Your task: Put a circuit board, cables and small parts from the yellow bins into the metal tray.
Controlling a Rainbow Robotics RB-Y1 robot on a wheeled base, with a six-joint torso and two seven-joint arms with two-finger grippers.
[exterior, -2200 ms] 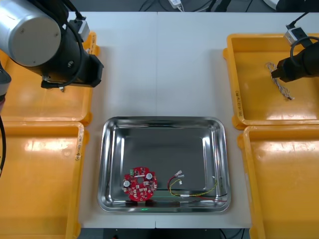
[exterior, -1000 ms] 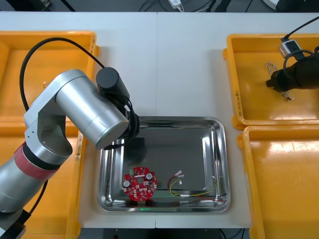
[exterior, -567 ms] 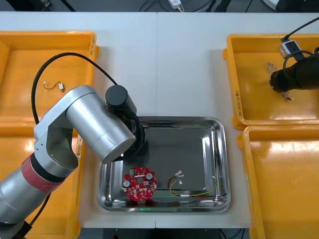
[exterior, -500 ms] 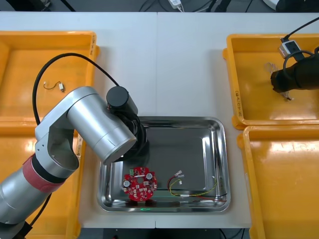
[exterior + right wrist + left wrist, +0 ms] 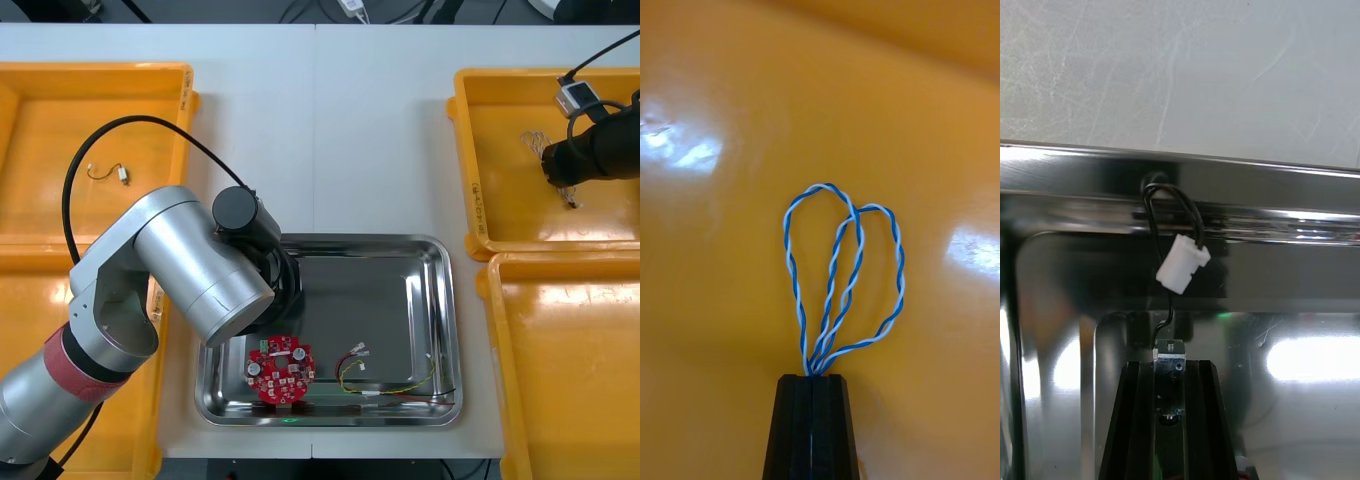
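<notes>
Cable (image 5: pixel 1181 265) seemingly between left gripper (image 5: pixel 1169 364) jaws

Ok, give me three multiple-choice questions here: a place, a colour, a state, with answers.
1. Where is the round red circuit board? A) in the metal tray B) in a yellow bin C) on the bare table
2. What colour is the twisted cable in the right gripper? A) black B) blue and white C) red and yellow
3. The left gripper is A) open B) shut on nothing C) shut on a black cable
Answers: A, it lies in the tray's near-left part. B, blue and white loops leave the shut fingers. C, its fingers pinch the cable's end.
</notes>
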